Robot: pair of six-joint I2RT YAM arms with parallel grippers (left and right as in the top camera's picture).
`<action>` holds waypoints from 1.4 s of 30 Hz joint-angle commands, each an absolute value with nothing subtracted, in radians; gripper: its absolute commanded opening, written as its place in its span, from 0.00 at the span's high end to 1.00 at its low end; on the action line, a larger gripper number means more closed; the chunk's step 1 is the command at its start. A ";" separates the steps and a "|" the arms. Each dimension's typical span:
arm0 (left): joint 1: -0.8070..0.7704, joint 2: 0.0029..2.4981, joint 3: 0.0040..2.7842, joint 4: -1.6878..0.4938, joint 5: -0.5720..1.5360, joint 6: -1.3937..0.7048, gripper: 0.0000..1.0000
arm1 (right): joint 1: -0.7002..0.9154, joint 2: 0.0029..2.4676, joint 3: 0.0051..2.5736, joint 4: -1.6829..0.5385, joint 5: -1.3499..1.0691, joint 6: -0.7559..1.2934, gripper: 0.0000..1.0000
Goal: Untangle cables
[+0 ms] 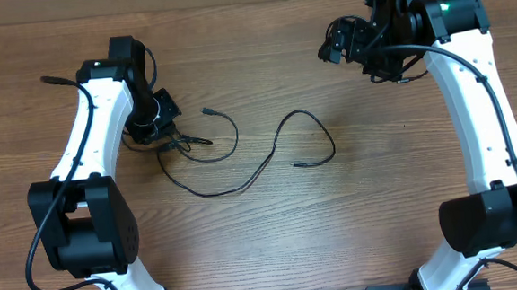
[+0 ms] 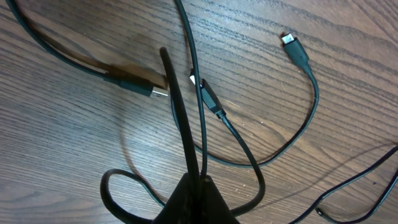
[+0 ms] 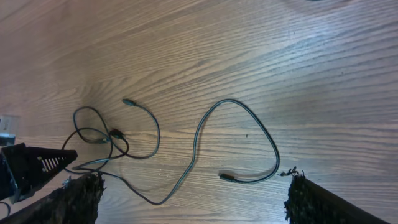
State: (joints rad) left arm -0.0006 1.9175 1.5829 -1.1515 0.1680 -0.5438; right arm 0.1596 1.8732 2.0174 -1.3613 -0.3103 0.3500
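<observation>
The cables [image 1: 215, 193] are thin black cords on the wooden table. One long strand snakes from the left to a plug near the centre [image 1: 297, 163]. A small tangle [image 1: 176, 143] lies under my left gripper [image 1: 162, 133]. In the left wrist view this gripper [image 2: 200, 186] is shut on cable strands [image 2: 186, 124] that rise from between its jaws. Loops hang on both sides, and plug ends [image 2: 292, 45] rest on the wood. My right gripper [image 1: 353, 51] hovers open at the far right. Its fingers [image 3: 74, 202] frame the cables [image 3: 195, 140] from well above, holding nothing.
Bare wood-grain table [image 1: 379, 201] surrounds the cords. The white left arm [image 1: 88, 146] runs along the left side and the white right arm [image 1: 485, 104] along the right. Their thicker black cables loop beside them.
</observation>
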 commanded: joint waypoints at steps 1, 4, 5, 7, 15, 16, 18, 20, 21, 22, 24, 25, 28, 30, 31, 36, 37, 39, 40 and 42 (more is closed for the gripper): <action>-0.004 1.909 1.645 -1.174 0.216 -0.507 0.96 | 0.165 1.895 2.015 -1.361 -0.316 0.342 0.05; -0.003 1.887 1.760 -1.243 0.234 -0.492 0.96 | 0.165 1.922 2.015 -1.370 -0.316 0.342 0.05; -0.003 1.872 1.822 -1.276 0.239 -0.480 0.96 | 0.165 1.935 2.015 -1.379 -0.316 0.342 0.05; -0.003 1.845 1.916 -1.315 0.258 -0.450 0.96 | 0.171 1.958 2.015 -1.397 -0.317 0.342 0.06; -0.003 1.697 2.268 -1.353 0.340 -0.411 0.96 | 0.260 2.024 2.015 -1.377 -0.318 0.338 0.05; -0.002 1.676 2.306 -1.349 0.337 -0.411 0.96 | 0.277 2.034 2.015 -1.367 -0.315 0.338 0.05; 0.001 1.649 2.349 -1.345 0.333 -0.411 0.96 | 0.305 2.045 2.015 -1.351 -0.315 0.339 0.05; 0.002 1.618 2.382 -1.329 0.307 -0.413 0.96 | 0.330 2.058 2.015 -1.339 -0.315 0.339 0.05; 0.002 1.602 2.388 -1.314 0.284 -0.421 0.96 | 0.340 2.066 2.015 -1.334 -0.315 0.339 0.05; 0.002 1.585 2.388 -1.296 0.259 -0.432 0.96 | 0.351 2.072 2.015 -1.330 -0.316 0.339 0.05; 0.002 1.557 2.388 -1.270 0.194 -0.471 0.96 | 0.368 2.086 2.015 -1.328 -0.315 0.339 0.05; 0.002 1.547 2.388 -1.260 0.157 -0.495 0.96 | 0.376 2.091 2.015 -1.328 -0.315 0.339 0.05; 0.001 1.532 2.388 -1.248 0.065 -0.575 0.96 | 0.392 2.099 2.015 -1.328 -0.316 0.339 0.04; 0.001 1.531 2.388 -1.248 0.064 -0.611 0.96 | 0.403 2.102 2.015 -1.325 -0.316 0.339 0.04; 0.001 1.531 2.388 -1.248 0.075 -0.615 0.96 | 0.408 2.103 2.015 -1.324 -0.316 0.339 0.04; 0.001 1.529 2.388 -1.089 0.238 -0.633 0.96 | 0.431 2.104 2.015 -1.312 -0.316 0.339 0.04; 0.001 1.529 2.388 -1.041 0.285 -0.633 0.96 | 0.434 2.104 2.015 -1.311 -0.316 0.339 0.04; 0.001 1.528 2.388 -0.958 0.356 -0.635 0.96 | 0.441 2.104 2.015 -1.310 -0.316 0.339 0.04; 0.001 1.528 2.388 -0.927 0.369 -0.644 0.96 | 0.445 2.104 2.015 -1.310 -0.316 0.339 0.04; 0.001 1.529 2.388 -0.904 0.356 -0.678 0.96 | 0.453 2.104 2.015 -1.308 -0.315 0.339 0.04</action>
State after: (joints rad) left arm -0.0002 1.5372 2.3787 -0.9249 0.2810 -0.6281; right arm 0.4404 2.1044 2.0155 -1.3163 -0.3103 0.3431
